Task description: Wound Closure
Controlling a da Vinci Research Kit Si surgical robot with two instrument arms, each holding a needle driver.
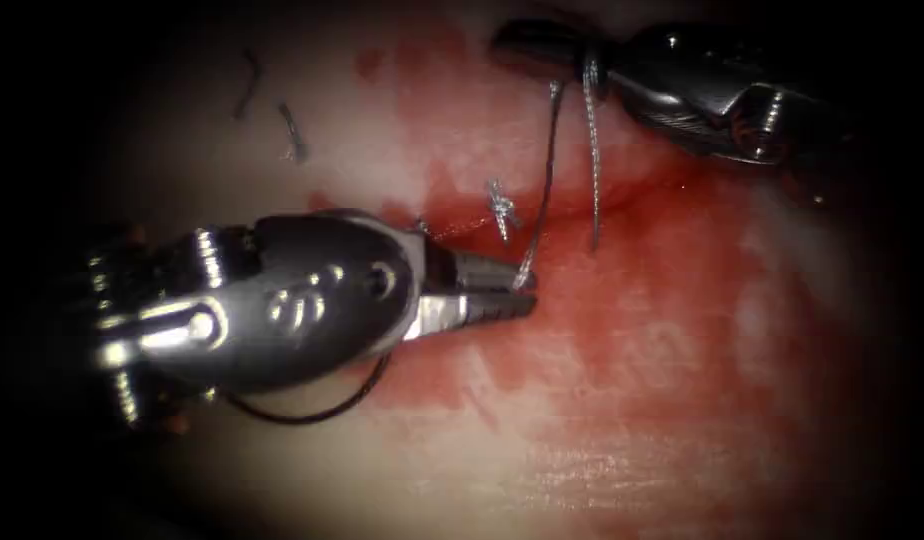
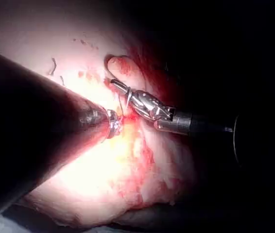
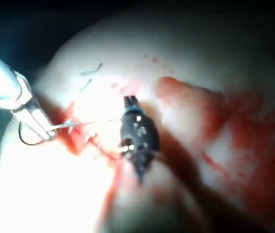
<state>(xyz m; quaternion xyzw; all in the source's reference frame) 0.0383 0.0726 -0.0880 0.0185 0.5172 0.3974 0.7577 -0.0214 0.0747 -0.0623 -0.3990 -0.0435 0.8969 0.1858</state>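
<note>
Knot-tying stage, by the look of it: your left pincer (image 1: 512, 295) grips the thread (image 1: 544, 190); right pincer (image 1: 542, 45) has thread wrapped around it; knot (image 1: 500, 207) at the cut. Next calls for even tension.

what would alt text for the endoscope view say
The left pincer is shut on the thread, which runs up to the right pincer, wrapped by a loop. A knot sits on the tissue; the needle curves beneath the left tool.

Thread (image 1: 542, 190) taut above knot (image 1: 501, 207) on tissue (image 1: 682, 330)
</note>
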